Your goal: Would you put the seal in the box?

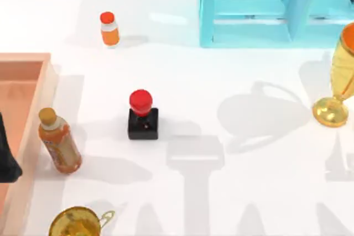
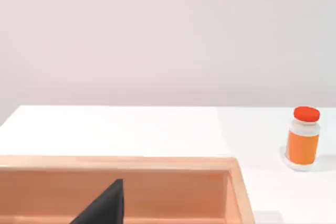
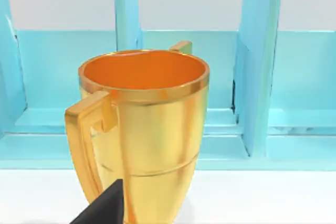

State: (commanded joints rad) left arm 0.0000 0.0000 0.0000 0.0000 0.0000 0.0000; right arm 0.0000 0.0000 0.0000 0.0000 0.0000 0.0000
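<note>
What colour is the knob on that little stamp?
Glossy red, atop the black cube-based seal; clearest in the top view.

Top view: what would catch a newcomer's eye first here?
Likely the seal, its glossy red knob on a black base, standing alone mid-table. Next, the salmon-orange box at the left edge, with a tea-coloured bottle just outside its wall and a dark part of the left arm over its floor. At the back right stands a light-blue shelf, with a gold trophy cup in front of it at the right edge.
</note>
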